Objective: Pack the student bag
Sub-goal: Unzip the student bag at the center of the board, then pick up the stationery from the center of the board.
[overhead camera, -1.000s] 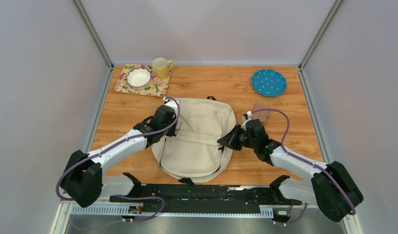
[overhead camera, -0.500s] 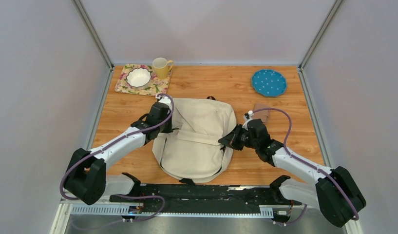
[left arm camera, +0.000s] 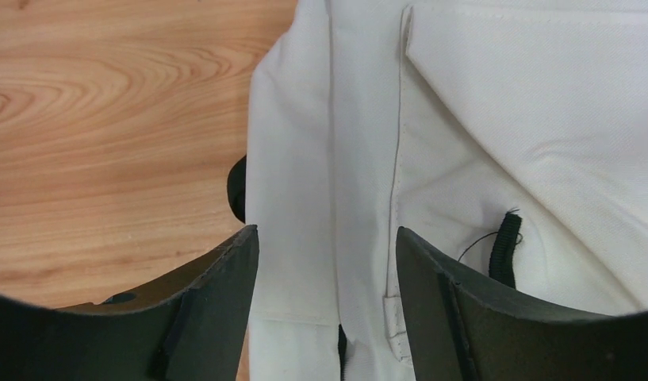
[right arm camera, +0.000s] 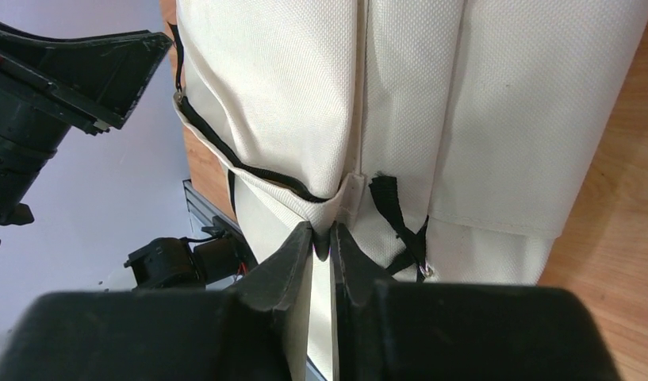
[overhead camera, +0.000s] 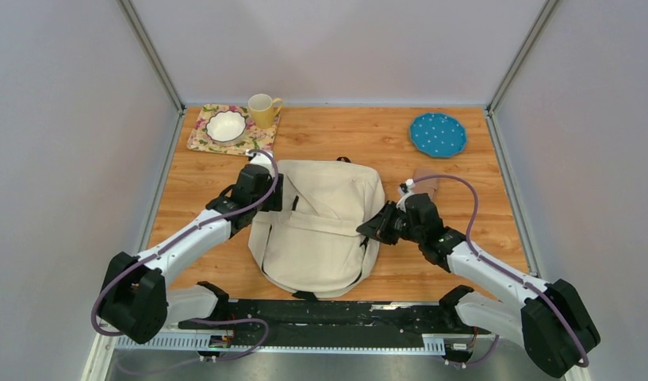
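The student bag (overhead camera: 319, 226) is pinched at its side seam between the nearly closed fingers of the right gripper (right arm camera: 324, 236), while the left gripper (left arm camera: 327, 242) is spread wide astride the opposite edge, gripping nothing, so the thin fold could be lost under any pull.

- left hand (left arm camera: 324, 238): fingers spread wide, gripping nothing.
- student bag (left arm camera: 503, 119): its cream side seam lies below, between the fingers.
- wooden surface (left arm camera: 106, 119) shows at left.
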You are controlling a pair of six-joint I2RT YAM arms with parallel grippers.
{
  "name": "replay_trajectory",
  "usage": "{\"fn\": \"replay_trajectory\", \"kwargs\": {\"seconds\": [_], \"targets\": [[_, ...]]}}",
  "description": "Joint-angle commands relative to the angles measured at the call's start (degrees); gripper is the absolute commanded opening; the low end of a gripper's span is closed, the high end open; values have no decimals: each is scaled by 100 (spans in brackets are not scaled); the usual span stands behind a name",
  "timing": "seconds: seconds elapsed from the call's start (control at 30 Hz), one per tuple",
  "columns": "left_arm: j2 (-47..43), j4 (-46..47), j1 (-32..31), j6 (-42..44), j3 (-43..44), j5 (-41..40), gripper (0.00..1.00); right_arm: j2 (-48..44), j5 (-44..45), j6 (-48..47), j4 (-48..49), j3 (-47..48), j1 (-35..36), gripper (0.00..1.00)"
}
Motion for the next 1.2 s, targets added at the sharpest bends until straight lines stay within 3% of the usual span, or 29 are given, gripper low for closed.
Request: {"fn": "replay_trajectory", "kwargs": {"seconds": [0.0,0.1,0.3,0.33,0.67,0.9,1.0,1.17], "targets": [[-519,-60,50,-89,166,10,72,-314,75,-236,-367,313,-30,16],[-703,-104,50,-248,148,379,73,-446,119,-341,-560,400,-30,19],[-871,-236,41,-362,166,1135,74,-806,347,-578,-1095,620,-30,42],[-880,-245,50,-362,157,1232,74,-868,539,-622,-1210,647,-30,50],[-1600,-368,50,-151,-194,1848,77,-1571,3071,-1201,-3144,1402,-451,74],[-2311,-640,50,-90,-431,1830,78,-992,2870,-1747,-3531,2157,-1891,78],[-2496,-824,50,-54,-458,1769,79,-640,2292,-1896,-3497,2360,-2479,78],[-2787,-1000,50,-133,-607,1707,79,36,1947,-2143,-3347,2624,-2895,78]]}}
